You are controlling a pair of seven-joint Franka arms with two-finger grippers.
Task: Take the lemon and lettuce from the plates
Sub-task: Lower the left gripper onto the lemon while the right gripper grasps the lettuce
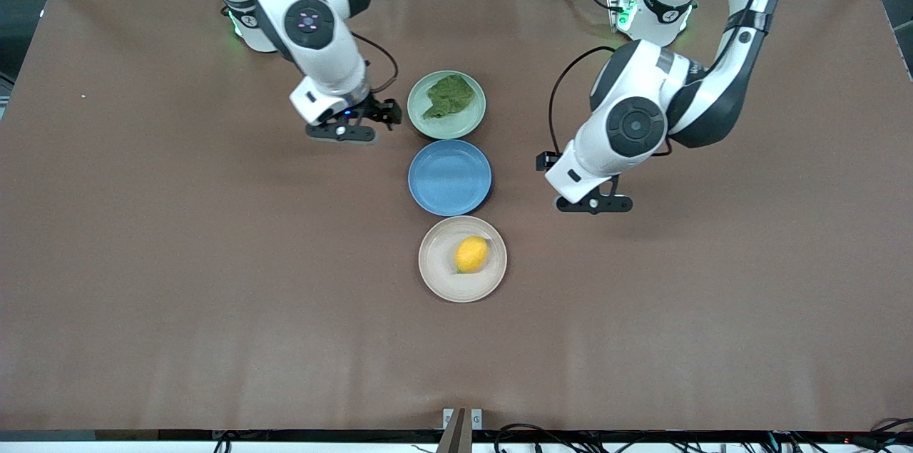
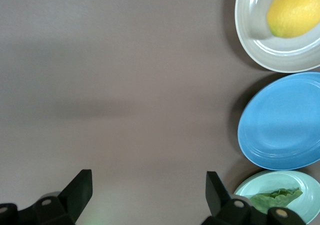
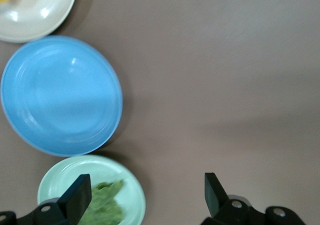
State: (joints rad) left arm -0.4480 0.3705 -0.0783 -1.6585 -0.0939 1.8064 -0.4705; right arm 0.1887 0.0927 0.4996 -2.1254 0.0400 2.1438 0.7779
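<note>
Lettuce [image 1: 451, 98] lies just beside your right gripper [image 1: 341, 130]; lemon [image 1: 471, 254] nearer your left gripper [image 1: 593, 204]; both spread wide, empty.

Both arms are showing glossy white shells broken by black bands at the joints. Each forearm is carrying a large round black joint cap; the right arm's cap is bearing small pinkish marks around a centre dot, the left arm's is plain with concentric rings. Thin black cables are looping loose from the wrists of both arms. Green lights are glowing at both bases, and a small blue light is showing near the right arm's wrist. The left gripper [image 1: 594, 204] and right gripper [image 1: 342, 132] are matte black, with wedge-shaped fingers [image 2: 80, 187] and what are probably silver screw heads on their mounts.
</note>
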